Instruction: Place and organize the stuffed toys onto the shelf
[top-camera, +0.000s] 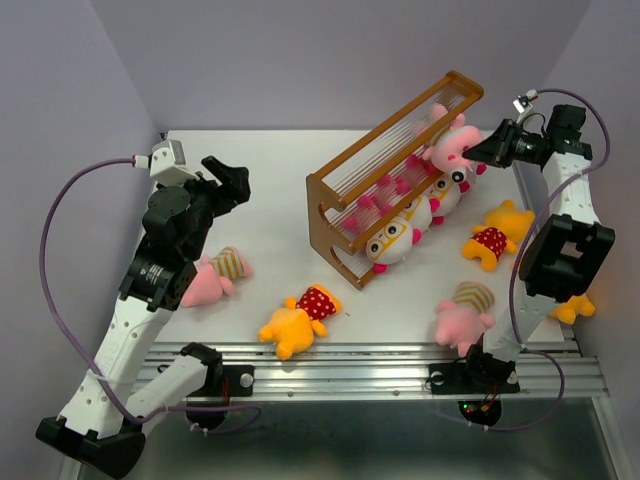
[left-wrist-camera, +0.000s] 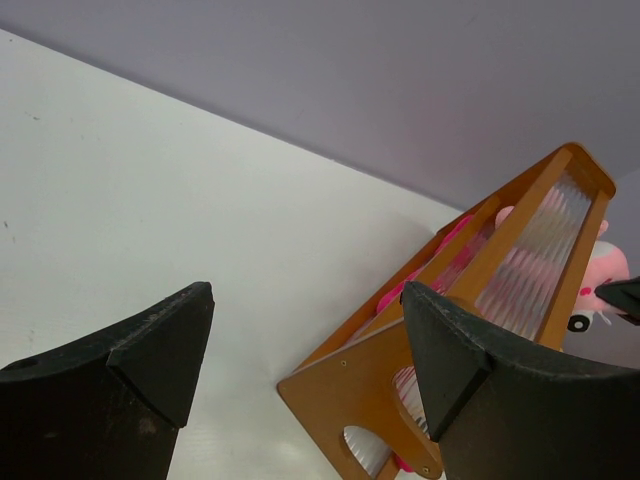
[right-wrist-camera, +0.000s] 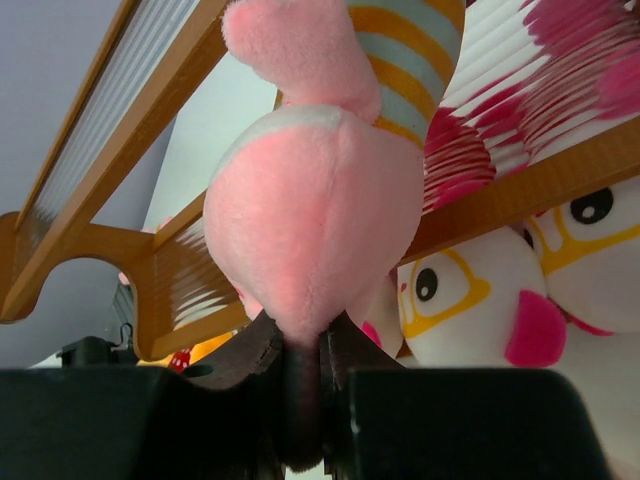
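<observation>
The right gripper (right-wrist-camera: 297, 345) pinches a pink plush toy (right-wrist-camera: 310, 210) in a striped shirt by its lower end, the jaws pressed into the fabric. It holds the toy up against the upper tier at the far end of the wooden shelf (top-camera: 325, 215). The shelf stands at an angle across the middle of the white table (top-camera: 270, 190).

On the lower tier, white-faced toys (top-camera: 392, 240) with yellow glasses sit in a row, with more pink showing behind the rods.

The left gripper (top-camera: 235, 180) hangs above the table's left side with its fingers spread wide. It grips nothing and points toward the shelf's near end.

Five toys lie loose on the table. A pink striped toy (top-camera: 215, 275) is beside the left arm and a yellow polka-dot toy (top-camera: 295, 320) near the front edge. Another pink toy (top-camera: 462, 315) lies by the right arm's base and a second yellow toy (top-camera: 495, 235) just right of the shelf. A third yellow one (top-camera: 572, 308) is partly hidden behind the right arm.
</observation>
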